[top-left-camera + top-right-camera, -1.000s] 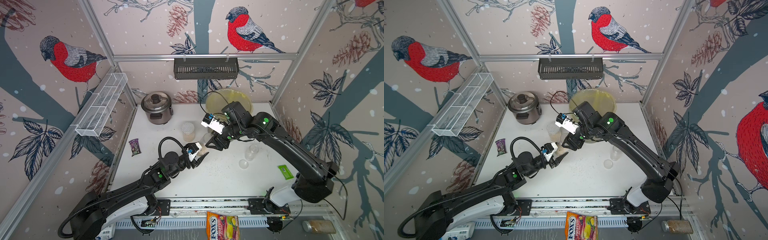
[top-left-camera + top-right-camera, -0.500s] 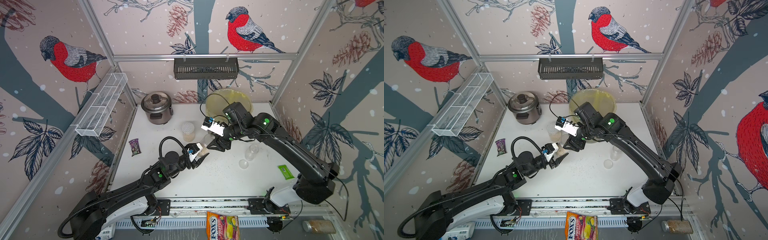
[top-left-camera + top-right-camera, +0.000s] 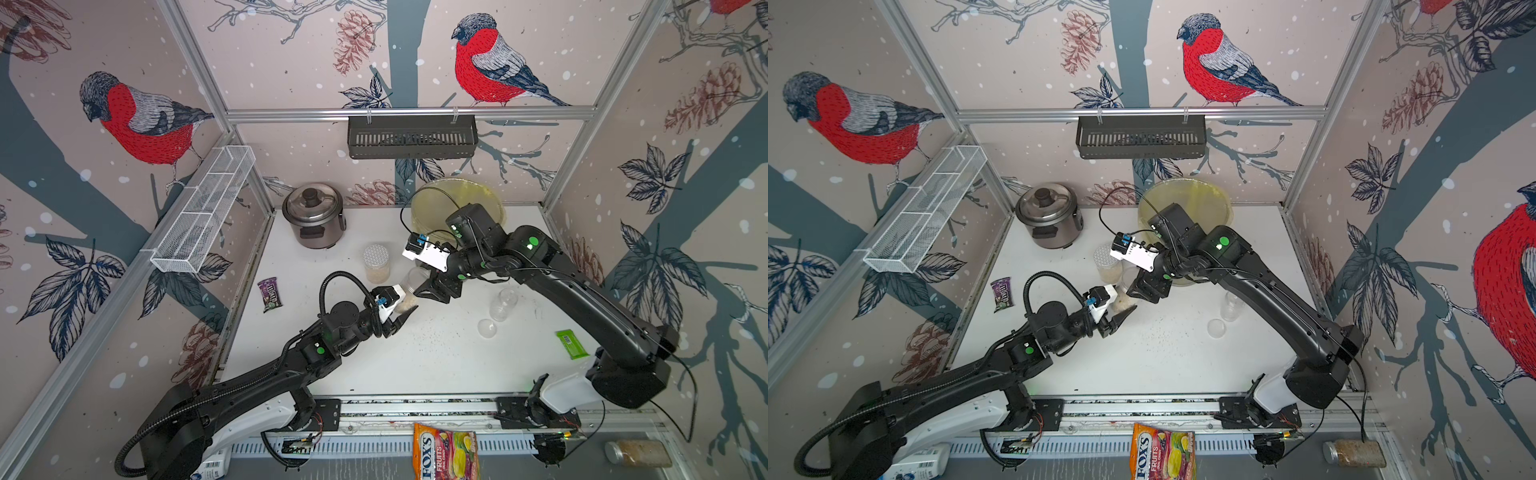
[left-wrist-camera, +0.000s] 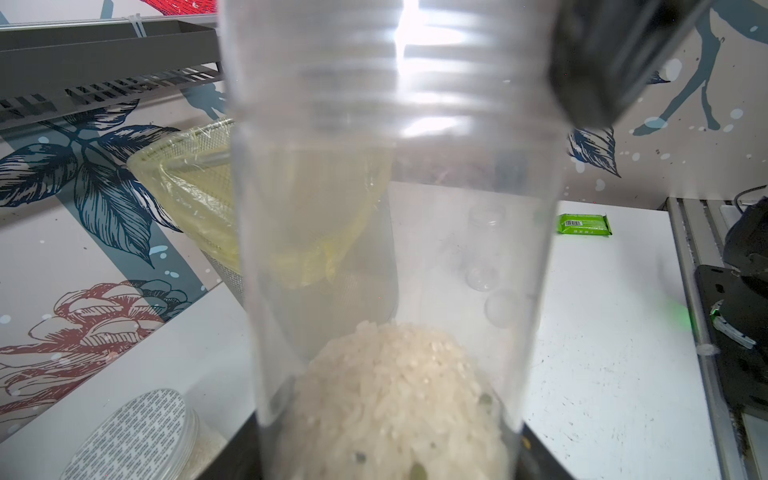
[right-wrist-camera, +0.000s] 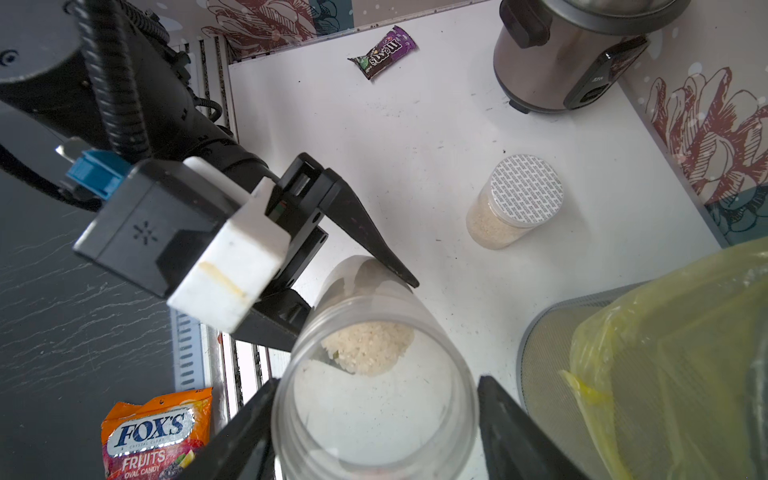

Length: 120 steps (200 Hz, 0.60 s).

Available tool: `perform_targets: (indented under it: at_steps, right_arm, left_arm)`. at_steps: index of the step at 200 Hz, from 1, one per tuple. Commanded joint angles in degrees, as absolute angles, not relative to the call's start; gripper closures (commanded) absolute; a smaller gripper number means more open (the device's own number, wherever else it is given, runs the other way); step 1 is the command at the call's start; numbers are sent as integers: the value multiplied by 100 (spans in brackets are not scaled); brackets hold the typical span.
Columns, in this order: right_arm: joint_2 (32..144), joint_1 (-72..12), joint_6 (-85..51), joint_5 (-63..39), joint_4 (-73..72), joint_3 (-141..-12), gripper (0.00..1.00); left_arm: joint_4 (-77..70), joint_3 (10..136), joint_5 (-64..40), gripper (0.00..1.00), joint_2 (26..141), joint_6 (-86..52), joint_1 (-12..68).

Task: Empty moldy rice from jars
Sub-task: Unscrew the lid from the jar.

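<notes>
Pinching jar (image 5: 374,415) low down in left gripper (image 5: 361,291), tilted near table (image 3: 415,365) centre, with rice (image 5: 368,347) heaped at that gripped end. Straddling its mouth with right gripper (image 3: 436,289), jaws spread wide. Spotting lidded jar (image 3: 376,264) at eleven o'clock of it, empty jar (image 3: 503,303) at three.

Both top views look steeply down from high over the 6 o'clock edge onto the whole tabletop (image 3: 415,365), bin (image 3: 457,197) at 12 o'clock. The left wrist camera sits close behind the tilted jar (image 4: 395,208), facing that bin; the right wrist camera peers into the same jar's mouth. All four share the silver-lidded jar (image 5: 525,189).
</notes>
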<state>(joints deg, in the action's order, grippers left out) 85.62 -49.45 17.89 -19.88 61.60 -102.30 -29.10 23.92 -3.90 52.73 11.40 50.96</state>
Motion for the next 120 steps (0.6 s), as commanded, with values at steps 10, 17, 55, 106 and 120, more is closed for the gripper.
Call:
perform_targets:
  at_steps: [10, 17, 55, 106, 120]
  right_arm:
    - [8535, -4941, 1750, -1978, 6043, -10244, 24]
    - [8514, -4943, 1734, -1969, 6015, -10248, 23]
    - [8044, -4896, 1541, -2057, 5489, -10052, 0]
    - [7469, -4896, 1034, -1953, 4836, -9632, 0]
    - [7268, -4896, 638, -1500, 4360, -9332, 0]
  left_arm:
    - [-3104, 2419, -405, 98, 5206, 1151, 5105]
    - [-3104, 2422, -388, 98, 5194, 1158, 5099]
    - [-3094, 2405, -291, 98, 5150, 1195, 5099]
    - [-3071, 2426, -329, 98, 5115, 1280, 5100]
    - [-3068, 2439, -334, 98, 5117, 1322, 5100]
